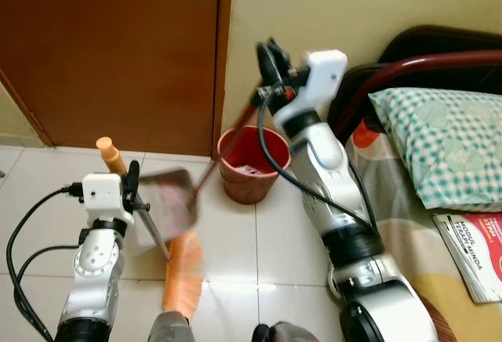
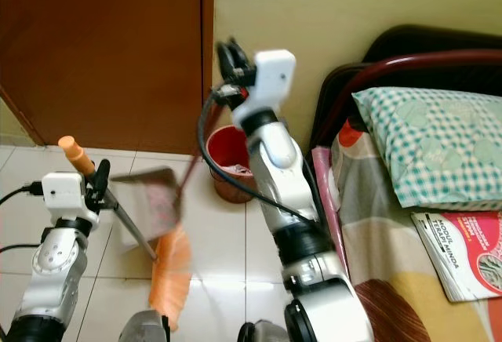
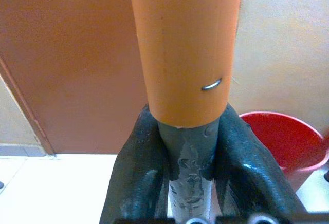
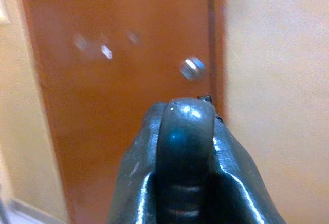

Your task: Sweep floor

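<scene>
- Red plastic: one bucket [image 1: 249, 163] stands on the white tiled floor [image 1: 235, 240] against the yellow wall [image 1: 329, 12], just right of the brown door [image 1: 110, 52], and it sits right behind your sweeping spot.
- You have one broom [image 1: 183, 271], its orange bristles blurred on the tiles between the two arms; its thin grey rod rises slanting to an orange grip.
- Your right end effector [image 1: 271, 83] is raised high in front of the wall, fingers clamped shut on the dustpan's rounded dark handle tip, as the right wrist view shows [image 4: 185, 147].
- You have one dustpan [image 1: 169, 201], grey and blurred, tilted just above the floor beside the bristles, on a dark red shaft.
- Your left end effector [image 1: 129, 189] is closed around the broom's rod just below the orange grip; both black fingers [image 3: 136, 183] press its sides.
- On your right, one bed [image 1: 408, 240] crowds the right arm; it carries one green checked pillow [image 1: 447, 142] and one magazine [image 1: 474, 252] with red print.
- One dark red bed frame bar [image 1: 423, 67] curves over the pillow.
</scene>
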Motion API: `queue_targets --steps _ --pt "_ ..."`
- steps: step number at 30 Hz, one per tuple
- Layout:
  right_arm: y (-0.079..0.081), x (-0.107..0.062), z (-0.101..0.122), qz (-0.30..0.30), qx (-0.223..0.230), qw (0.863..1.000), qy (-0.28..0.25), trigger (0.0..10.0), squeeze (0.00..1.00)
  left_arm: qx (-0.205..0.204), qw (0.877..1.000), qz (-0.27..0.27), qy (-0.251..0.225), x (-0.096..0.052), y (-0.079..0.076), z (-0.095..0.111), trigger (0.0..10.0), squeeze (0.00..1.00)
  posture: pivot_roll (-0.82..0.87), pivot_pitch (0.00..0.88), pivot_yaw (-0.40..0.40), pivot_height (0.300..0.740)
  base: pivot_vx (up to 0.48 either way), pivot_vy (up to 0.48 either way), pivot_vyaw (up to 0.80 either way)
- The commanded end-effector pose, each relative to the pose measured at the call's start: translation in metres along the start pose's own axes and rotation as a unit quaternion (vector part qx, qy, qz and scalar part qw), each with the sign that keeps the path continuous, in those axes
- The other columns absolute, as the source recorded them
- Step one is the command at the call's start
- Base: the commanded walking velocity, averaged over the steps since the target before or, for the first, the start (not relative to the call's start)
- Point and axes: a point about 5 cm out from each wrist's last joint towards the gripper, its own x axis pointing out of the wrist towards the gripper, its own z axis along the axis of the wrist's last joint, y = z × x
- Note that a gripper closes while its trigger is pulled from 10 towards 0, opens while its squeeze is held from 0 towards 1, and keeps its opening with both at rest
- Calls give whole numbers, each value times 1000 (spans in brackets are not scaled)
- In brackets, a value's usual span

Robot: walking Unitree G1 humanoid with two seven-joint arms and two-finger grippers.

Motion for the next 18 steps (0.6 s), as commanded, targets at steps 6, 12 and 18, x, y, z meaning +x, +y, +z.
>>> queue_targets --steps 6,12,18 --pt "-49 -34 -9 -112 -66 991 30 10000 0 39 998 -39 44 -15 -8 -12 10000 0 121 113 -62 740 0 0 0" --pt "-79 -61 -30 -206 -55 973 93 10000 0 27 996 -69 42 -17 -24 -13 10000 0 106 101 -56 740 0 0 0" --pt "-95 -88 -46 -249 -63 957 139 10000 0 13 997 -68 38 -17 -28 -9 10000 0 101 91 -54 740 0 0 0"
